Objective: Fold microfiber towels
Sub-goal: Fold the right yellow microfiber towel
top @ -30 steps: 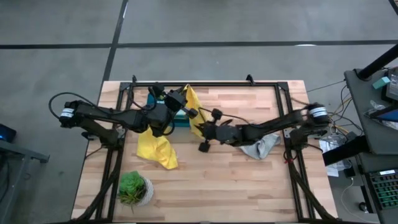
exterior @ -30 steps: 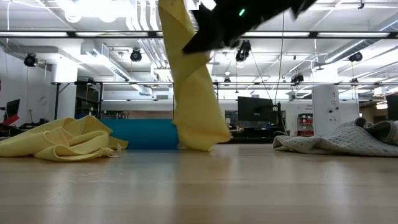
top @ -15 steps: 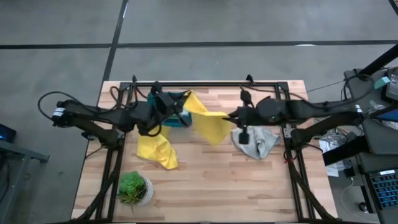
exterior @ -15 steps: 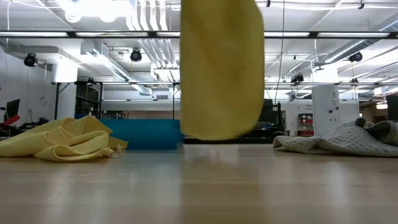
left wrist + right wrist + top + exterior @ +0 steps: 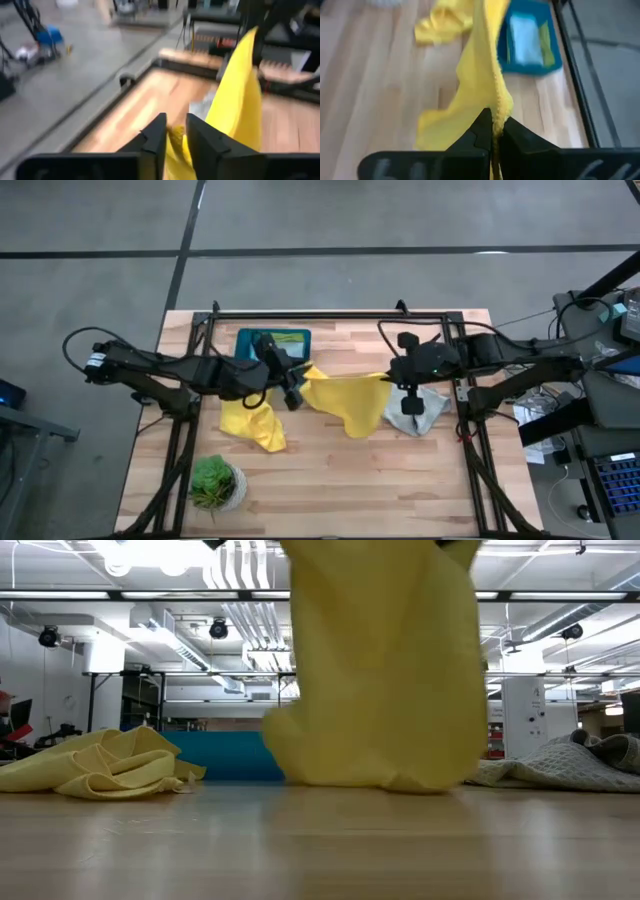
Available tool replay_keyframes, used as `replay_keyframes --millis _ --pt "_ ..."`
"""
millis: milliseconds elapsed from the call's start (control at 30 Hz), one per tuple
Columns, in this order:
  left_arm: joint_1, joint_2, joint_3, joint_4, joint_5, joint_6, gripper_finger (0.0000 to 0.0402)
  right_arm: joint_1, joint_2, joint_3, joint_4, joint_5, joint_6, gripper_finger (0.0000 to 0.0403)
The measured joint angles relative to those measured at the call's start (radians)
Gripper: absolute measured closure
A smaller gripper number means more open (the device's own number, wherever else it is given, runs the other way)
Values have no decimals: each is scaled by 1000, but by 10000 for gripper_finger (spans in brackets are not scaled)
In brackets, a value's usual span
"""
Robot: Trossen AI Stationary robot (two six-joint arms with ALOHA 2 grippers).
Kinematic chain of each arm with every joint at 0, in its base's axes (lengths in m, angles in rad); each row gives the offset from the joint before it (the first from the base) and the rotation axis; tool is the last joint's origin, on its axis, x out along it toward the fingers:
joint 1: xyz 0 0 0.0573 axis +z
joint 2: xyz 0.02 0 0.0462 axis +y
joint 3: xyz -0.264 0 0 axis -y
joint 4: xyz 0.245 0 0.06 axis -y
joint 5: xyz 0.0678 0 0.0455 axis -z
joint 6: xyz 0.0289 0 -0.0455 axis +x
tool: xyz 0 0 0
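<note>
A small green potted plant (image 5: 212,482) stands at the near left corner of the pale wooden counter (image 5: 330,490). Farther in, a crumpled yellow microfiber towel (image 5: 250,423) lies in a heap left of centre, and a rumpled pale grey towel (image 5: 415,411) lies to the right. Between them a second soft yellow cloth (image 5: 345,397) hangs stretched above the counter, its lower edge sagging to the wood in the low view. The left claw (image 5: 294,387) has one end of this cloth between its two dark fingers (image 5: 155,137), which stand a little apart around the fabric. The right claw (image 5: 404,383) is clamped on the other end, its fingers (image 5: 484,125) pressed together on the cloth's edge. At the far side sits a teal rectangular tray (image 5: 244,338) holding a light blue cloth (image 5: 526,35) and a lime green one (image 5: 547,47).
</note>
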Motion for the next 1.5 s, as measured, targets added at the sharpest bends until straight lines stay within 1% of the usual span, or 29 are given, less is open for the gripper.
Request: replay_keyframes --millis 100,133,233,300,333,433,567,667,733,767,833,933,1033,1200,1300,1500 --pt "0 7 -6 -113 12 -82 302 0 -1 -43 -69 1 56 395" --pt "0 8 -15 -139 35 -93 290 0 -1 -63 -81 0 76 395" --pt "0 18 -60 -117 147 -98 259 0 -9 -131 -135 1 135 395" --pt "-1 32 -96 -105 197 -75 244 0 -15 -180 -136 1 179 395" --pt "-1 44 -113 -74 214 -54 239 0 -20 -206 -134 1 201 395" --pt "0 90 -177 47 247 36 231 0 -25 -282 -122 1 256 395" --pt "0 194 -257 369 303 164 231 0 -33 -361 -110 3 319 395" --pt "0 301 -294 633 356 259 231 0 -34 -398 -89 4 361 394" --pt "-4 375 -299 725 385 314 230 0 -37 -411 -70 3 367 394" --pt "-5 411 -293 737 385 322 231 0 -37 -415 -68 3 368 394" --pt "-5 476 -271 737 386 266 230 0 -37 -417 -68 3 368 394" --pt "5 557 -234 738 393 59 230 0 -37 -417 -67 2 369 394" --pt "17 613 -201 736 390 -102 230 0 -37 -411 -63 -3 369 394" --pt "39 642 -170 744 402 -295 230 0 -37 -405 -41 -3 353 394" --pt "45 653 -172 737 403 -376 230 0 -37 -406 -38 -3 350 394" --pt "59 719 -170 744 377 -572 230 0 -37 -413 -26 -3 331 394"
